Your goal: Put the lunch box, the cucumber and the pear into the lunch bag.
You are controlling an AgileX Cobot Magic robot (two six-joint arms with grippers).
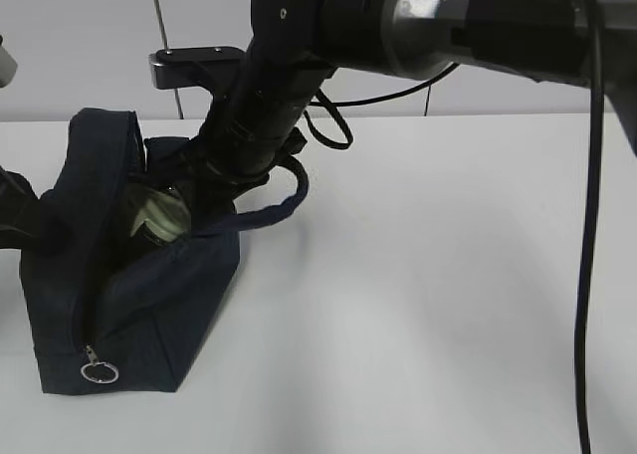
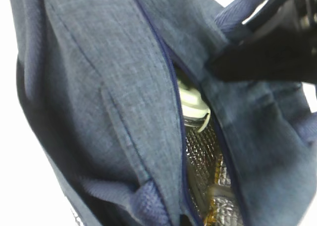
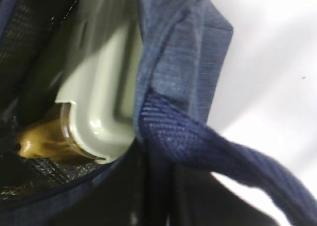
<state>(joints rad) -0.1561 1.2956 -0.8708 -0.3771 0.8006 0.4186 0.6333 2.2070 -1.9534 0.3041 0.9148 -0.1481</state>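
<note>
The navy lunch bag (image 1: 149, 305) stands open at the table's left, its ring zipper pull (image 1: 100, 372) low on the front. The lunch box (image 1: 159, 215) with its sage-green lid sits in the bag's mouth; it also shows in the right wrist view (image 3: 99, 87) and the left wrist view (image 2: 193, 99). The yellow-orange pear (image 3: 39, 137) lies inside the bag against the box's corner. The cucumber lies in the bag beside the box. My right gripper (image 1: 199, 180) grips the bag's right rim, its jaws hidden. My left gripper (image 1: 15, 215) is pressed against the bag's left side, its jaws hidden by fabric.
A loop handle (image 1: 284, 200) hangs over the bag's right side by my right arm (image 1: 269, 86); it crosses the right wrist view (image 3: 208, 146). Silver foil lining (image 2: 203, 156) shows inside the bag. White table (image 1: 428, 295) spreads to the right.
</note>
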